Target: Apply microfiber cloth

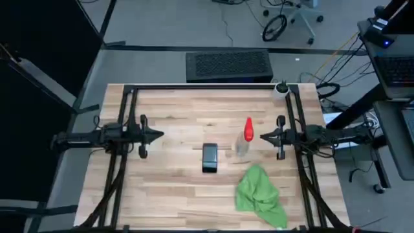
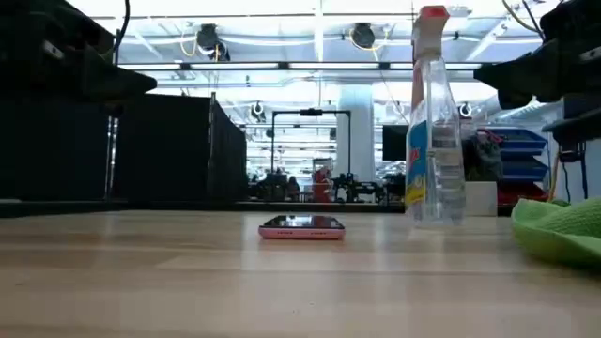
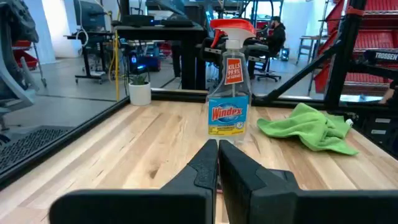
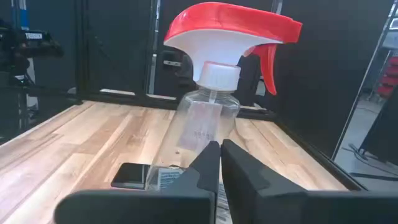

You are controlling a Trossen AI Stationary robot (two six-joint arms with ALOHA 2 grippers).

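The phone (image 1: 210,157) lies mid-table (image 1: 174,116), with the bottle (image 1: 244,137) standing just to its right. The cloth (image 1: 259,194) lies nearer the front edge, right of the phone, apart from both.

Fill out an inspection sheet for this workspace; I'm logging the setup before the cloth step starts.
Surface: wooden table, bare planks, no spills seen.
Job's things: microfiber cloth, green, crumpled near the front right edge, untouched.
Clutter: spray bottle upright right of centre; phone lying flat at centre.
Grippers: left claw above the table's left part, fingers shut, holding nothing; right claw beside the bottle, fingers shut, holding nothing.
Cables: loose cables on the floor past the far right corner.
Surroundings: black mat behind the table; office chair farther back; a seated person in the room.
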